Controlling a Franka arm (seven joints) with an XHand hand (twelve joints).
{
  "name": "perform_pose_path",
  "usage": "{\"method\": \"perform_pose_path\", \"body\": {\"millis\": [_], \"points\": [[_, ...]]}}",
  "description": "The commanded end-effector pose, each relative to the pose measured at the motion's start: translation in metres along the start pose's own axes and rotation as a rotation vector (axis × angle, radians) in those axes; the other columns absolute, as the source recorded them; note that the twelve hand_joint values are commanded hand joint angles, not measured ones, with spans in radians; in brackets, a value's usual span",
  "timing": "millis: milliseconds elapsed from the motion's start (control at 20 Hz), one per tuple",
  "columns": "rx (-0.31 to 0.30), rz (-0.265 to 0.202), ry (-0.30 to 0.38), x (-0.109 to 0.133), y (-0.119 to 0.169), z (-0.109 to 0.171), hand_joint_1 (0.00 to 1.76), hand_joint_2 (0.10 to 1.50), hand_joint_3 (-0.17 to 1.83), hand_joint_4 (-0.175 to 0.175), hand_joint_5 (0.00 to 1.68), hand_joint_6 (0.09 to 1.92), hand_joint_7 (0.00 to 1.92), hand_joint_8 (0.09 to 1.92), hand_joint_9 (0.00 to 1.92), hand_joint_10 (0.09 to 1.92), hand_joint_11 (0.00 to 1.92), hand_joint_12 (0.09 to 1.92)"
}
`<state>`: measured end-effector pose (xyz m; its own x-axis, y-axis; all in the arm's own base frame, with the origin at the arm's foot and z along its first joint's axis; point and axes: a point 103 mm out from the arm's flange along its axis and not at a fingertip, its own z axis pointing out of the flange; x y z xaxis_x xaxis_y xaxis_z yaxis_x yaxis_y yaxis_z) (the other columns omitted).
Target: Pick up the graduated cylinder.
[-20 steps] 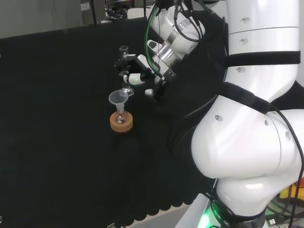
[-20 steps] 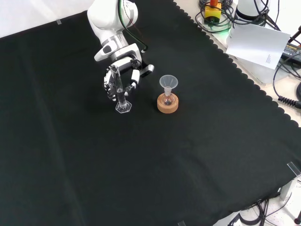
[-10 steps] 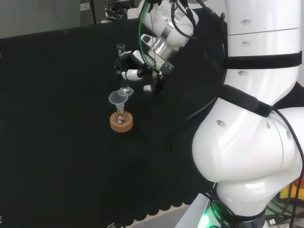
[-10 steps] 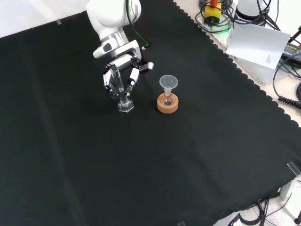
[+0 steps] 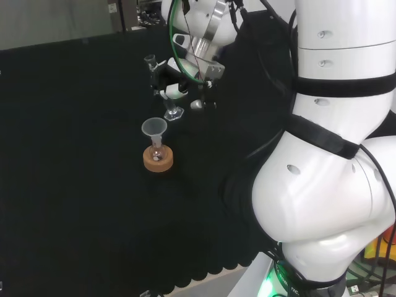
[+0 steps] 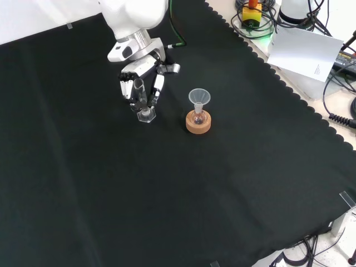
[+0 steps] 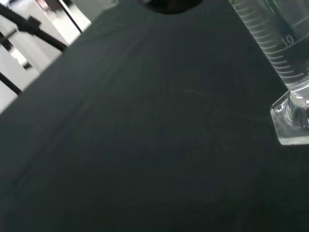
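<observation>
My fingers [image 6: 158, 86]: curled round the tube of the graduated cylinder [image 6: 142, 100], with black-and-white tips on both sides of the glass.
My hand [image 5: 176, 80]: in the head view it sits at the end of the white arm [image 5: 328, 185], closed on the cylinder's upper half.
Graduated cylinder: upright in my hold and slightly tilted; its base [image 7: 292, 123] hangs clear above the black cloth [image 6: 167, 194], with printed graduation marks on the tube.
Funnel [image 6: 199, 97]: near the cylinder, to its right in the front view, and apart from it, stem down in a small flask [image 6: 198, 118].
Cork ring [image 5: 158, 161]: on the cloth, under the flask as its stand.
</observation>
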<state>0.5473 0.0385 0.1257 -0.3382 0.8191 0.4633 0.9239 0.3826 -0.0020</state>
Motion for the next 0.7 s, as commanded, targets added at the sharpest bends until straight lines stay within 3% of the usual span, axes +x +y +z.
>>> {"method": "perform_pose_path", "body": {"millis": [50,350,700], "points": [[0.058,0.006,-0.112,0.006,-0.015,-0.026,1.14,1.16,0.00,-0.175,0.91,1.11,1.10,0.50,1.37,0.10,1.19,0.83],[0.077,0.036,-0.162,0.010,-0.048,-0.054,1.14,1.16,0.00,-0.175,0.91,1.11,1.11,0.50,1.38,0.09,1.19,0.83],[0.178,0.077,-0.208,0.012,-0.088,-0.074,1.14,1.15,0.00,-0.175,0.91,1.10,1.12,0.50,1.39,0.09,1.19,0.82]]}}
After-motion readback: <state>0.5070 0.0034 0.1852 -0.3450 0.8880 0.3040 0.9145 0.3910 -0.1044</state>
